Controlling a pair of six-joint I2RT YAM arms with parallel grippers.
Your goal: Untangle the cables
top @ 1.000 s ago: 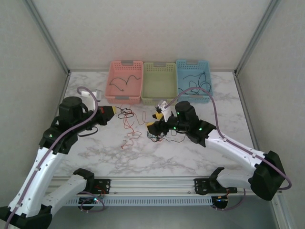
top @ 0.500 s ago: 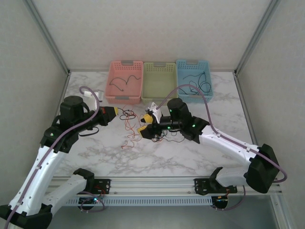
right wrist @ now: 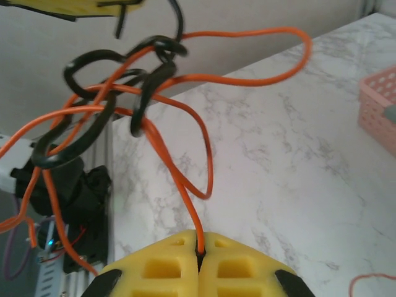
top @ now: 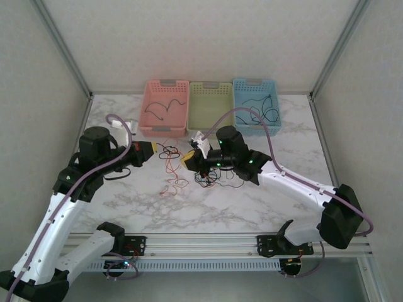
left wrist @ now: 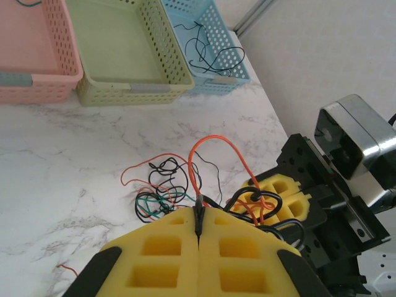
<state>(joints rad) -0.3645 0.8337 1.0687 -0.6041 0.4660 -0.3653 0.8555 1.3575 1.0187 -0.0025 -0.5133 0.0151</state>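
The left gripper [left wrist: 198,232] pinches a black cable [left wrist: 198,213] between closed pads, the right gripper [right wrist: 199,257] clamps an orange cable [right wrist: 193,226], their knot [right wrist: 162,46] hanging between them over the marble table [top: 252,207], so a hard pull apart may cinch it or slip a wire, with pale walls [top: 189,38] around.

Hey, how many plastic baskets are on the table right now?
3, in a row along the far edge of the table: the pink basket on the left, the green basket in the middle, the blue basket on the right. None looks hidden.
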